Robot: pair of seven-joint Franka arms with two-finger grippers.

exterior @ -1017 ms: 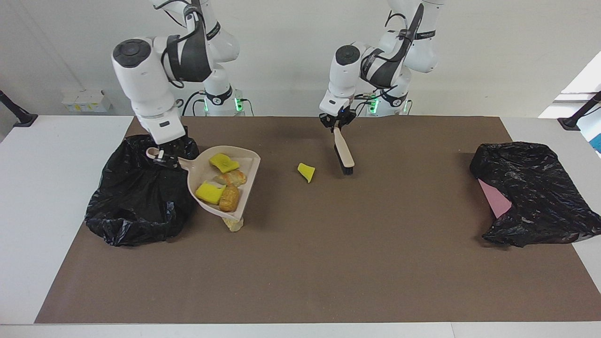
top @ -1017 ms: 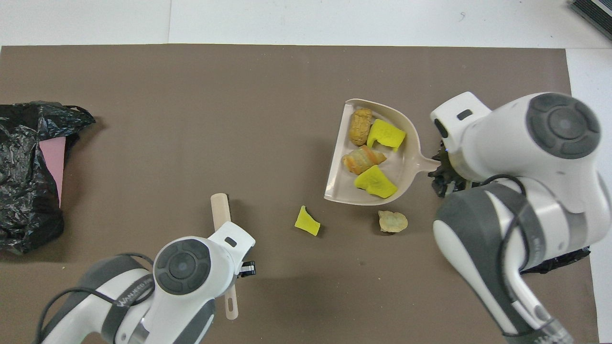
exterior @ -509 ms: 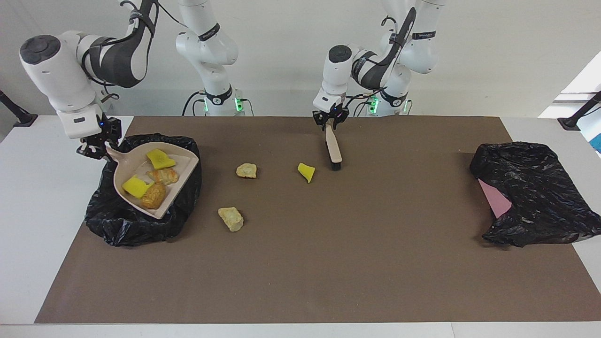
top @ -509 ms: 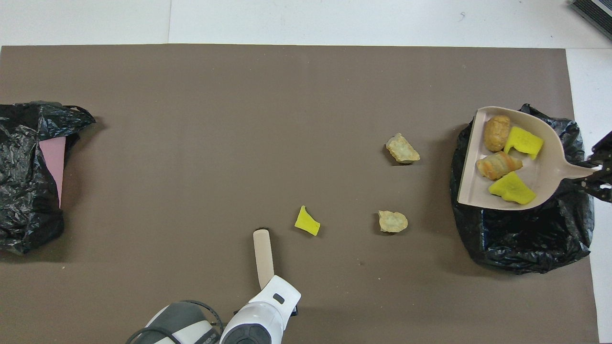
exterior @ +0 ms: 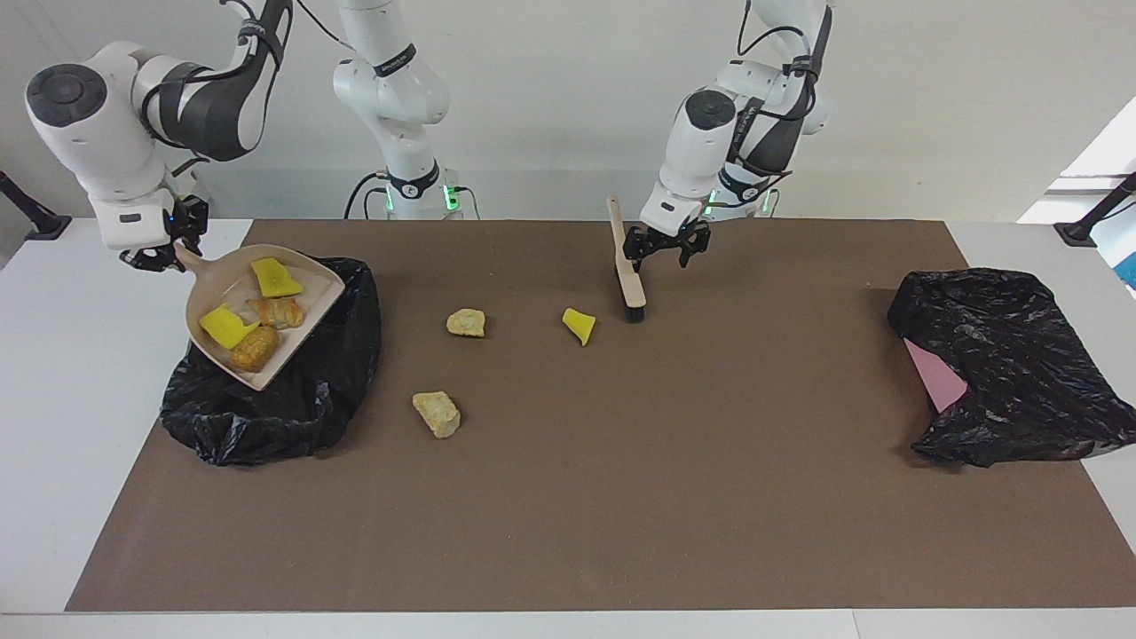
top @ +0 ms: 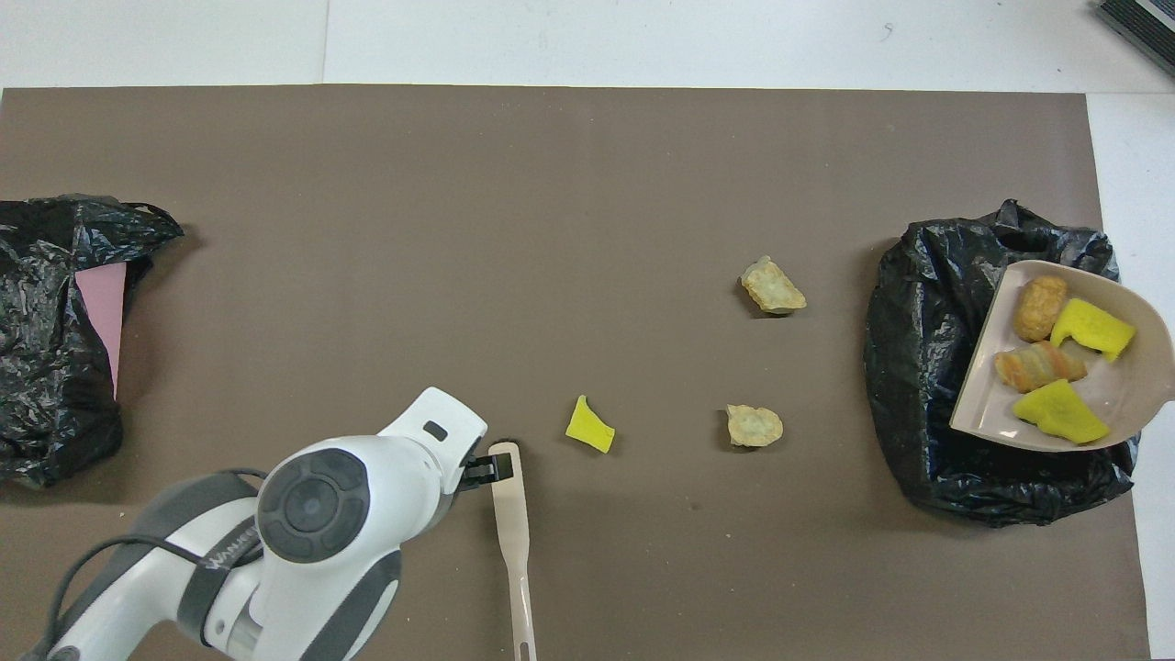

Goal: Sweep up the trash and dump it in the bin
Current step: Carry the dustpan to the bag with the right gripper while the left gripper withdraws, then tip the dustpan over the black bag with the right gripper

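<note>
Beside open left fingers (exterior: 667, 249), brush (exterior: 626, 271).

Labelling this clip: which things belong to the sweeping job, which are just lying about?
Job: loaded dustpan in right hand over bin bag; brush beside open left hand; yellow chunk, tan lump, second tan lump.
Lying about: other black bag.

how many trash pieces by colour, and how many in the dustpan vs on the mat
Yellow sponge chunks: 3, two in the dustpan, at and, one on the mat.
Tan bread-like lumps: 4, two in the dustpan, at and, two on the mat, at and.
In dustpan: 4. On mat: 3.
Total: 7
</note>
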